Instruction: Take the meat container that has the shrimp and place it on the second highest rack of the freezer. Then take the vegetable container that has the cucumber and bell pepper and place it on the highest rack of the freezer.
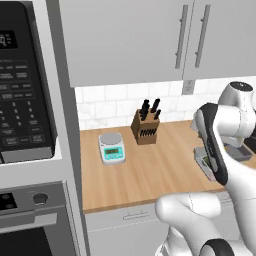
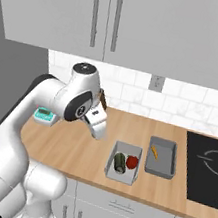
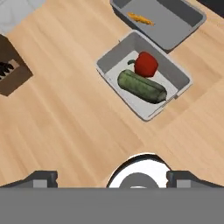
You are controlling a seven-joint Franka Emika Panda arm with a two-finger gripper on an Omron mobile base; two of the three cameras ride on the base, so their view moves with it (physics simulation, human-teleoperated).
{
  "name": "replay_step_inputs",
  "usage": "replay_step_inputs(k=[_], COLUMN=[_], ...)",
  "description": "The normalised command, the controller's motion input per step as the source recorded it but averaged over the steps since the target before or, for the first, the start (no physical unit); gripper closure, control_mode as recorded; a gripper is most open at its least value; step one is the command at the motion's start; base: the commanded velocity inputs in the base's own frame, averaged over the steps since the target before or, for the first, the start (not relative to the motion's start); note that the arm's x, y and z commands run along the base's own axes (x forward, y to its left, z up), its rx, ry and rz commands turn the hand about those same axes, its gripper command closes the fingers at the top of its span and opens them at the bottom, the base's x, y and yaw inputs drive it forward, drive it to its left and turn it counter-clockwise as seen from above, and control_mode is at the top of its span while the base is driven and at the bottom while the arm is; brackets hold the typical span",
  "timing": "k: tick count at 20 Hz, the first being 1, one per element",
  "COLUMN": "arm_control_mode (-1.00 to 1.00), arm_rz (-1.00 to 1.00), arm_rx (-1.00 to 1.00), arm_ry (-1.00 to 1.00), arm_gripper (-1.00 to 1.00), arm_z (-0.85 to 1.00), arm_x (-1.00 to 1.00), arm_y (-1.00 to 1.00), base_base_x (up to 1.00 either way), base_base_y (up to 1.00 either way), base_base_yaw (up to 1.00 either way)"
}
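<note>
There is the shrimp (image 2: 154, 152), a small orange piece lying near one end of its dark-grey tray (image 2: 160, 167), and that tray sits flat on the wooden table (image 2: 73, 148), just left of the black cooktop (image 2: 210, 172). Right beside it, on its left, we see the pale vegetable bin (image 2: 112, 167) with the dark green cucumber (image 2: 120, 162) and the red bell pepper (image 2: 131, 162) lying side by side inside, touching or nearly so. From the hand camera we look down on both containers: the cucumber (image 3: 142, 86) lies across the bin below the pepper (image 3: 146, 64), and the shrimp (image 3: 140, 18) shows in the tray beyond.

Our tool (image 3: 111, 178) hangs above the bare wood, well short of the bin, its two fingertips (image 3: 41, 177) spread wide apart with nothing between them. In the right base view the tool (image 2: 98, 124) sits left of the bin, above the table.

Farther along the table we spot a wooden knife block (image 1: 145, 126) against the tiled wall and a small kitchen scale (image 1: 111, 147) next to it. A microwave (image 1: 22, 85) and an oven (image 1: 30, 220) stand at the far left, grey cabinets (image 2: 121, 19) overhead.
</note>
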Motion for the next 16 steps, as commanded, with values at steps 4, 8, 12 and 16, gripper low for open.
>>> replay_step_inputs(k=[4,8,12,16], arm_control_mode=[-1.00,-1.00,-1.00,-1.00], arm_rz=[-0.37,-0.33,-0.33,-0.32], arm_rx=[0.07,0.00,0.01,0.13], arm_ry=[0.04,0.09,0.11,0.08], arm_gripper=[-1.00,-1.00,-1.00,-1.00], arm_z=[-0.45,-0.62,-0.68,-0.37], arm_x=[-0.18,0.00,0.00,0.01], arm_y=[-0.76,-0.74,-0.66,-0.43], base_base_x=[0.00,0.00,0.00,0.00], base_base_y=[0.00,0.00,0.00,0.00], base_base_yaw=[0.00,0.00,0.00,0.00])
